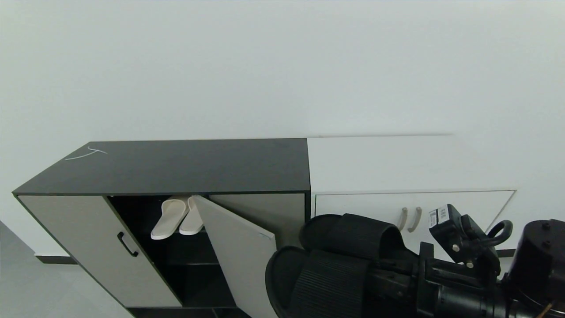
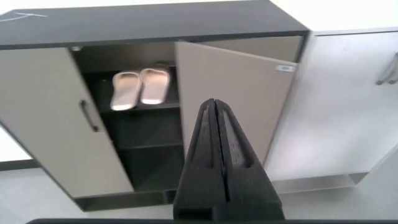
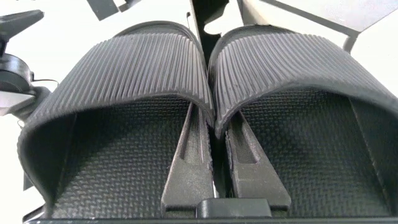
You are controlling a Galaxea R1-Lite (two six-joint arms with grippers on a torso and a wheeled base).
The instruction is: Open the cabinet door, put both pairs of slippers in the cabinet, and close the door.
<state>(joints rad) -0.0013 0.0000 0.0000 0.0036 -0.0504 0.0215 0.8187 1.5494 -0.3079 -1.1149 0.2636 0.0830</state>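
Inside the cabinet (image 1: 176, 168), upper shelf: white slippers (image 1: 176, 216) side by side. Its right door (image 1: 238, 256) stands swung open; left door (image 1: 75, 247) closed. Near, right of the opening, the right hand (image 3: 212, 134) pinches the black slippers (image 1: 335, 260) by their touching inner walls. Left hand (image 2: 216, 109): fingers pressed together, holding nothing.

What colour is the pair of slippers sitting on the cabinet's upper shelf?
Off-white slide slippers, clearest in the left wrist view.

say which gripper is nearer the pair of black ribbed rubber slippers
Right. The right gripper is shut on the pair of black ribbed rubber slippers, one finger inside each. The left gripper hangs apart, shut, facing the open grey cabinet door.
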